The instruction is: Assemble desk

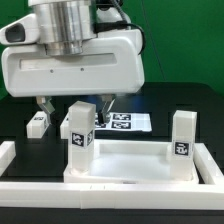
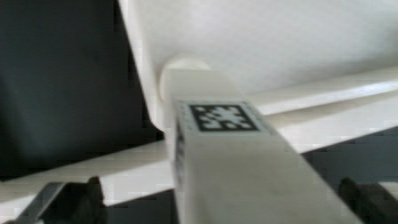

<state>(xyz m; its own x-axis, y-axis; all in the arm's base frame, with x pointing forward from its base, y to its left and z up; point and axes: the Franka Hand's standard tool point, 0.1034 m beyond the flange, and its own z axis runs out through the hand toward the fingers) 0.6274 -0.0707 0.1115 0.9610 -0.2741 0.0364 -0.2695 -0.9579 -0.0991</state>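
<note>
Squarely between parted fingers (image 2: 54,205), a desk leg (image 2: 228,150).

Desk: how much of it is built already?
Looks done: a leg stands on the top, at the exterior view's right. In hand: the open gripper hangs over a second standing leg, not gripping it. Left: a third leg lies on the table. I cannot tell how tight the standing ones are.
</note>
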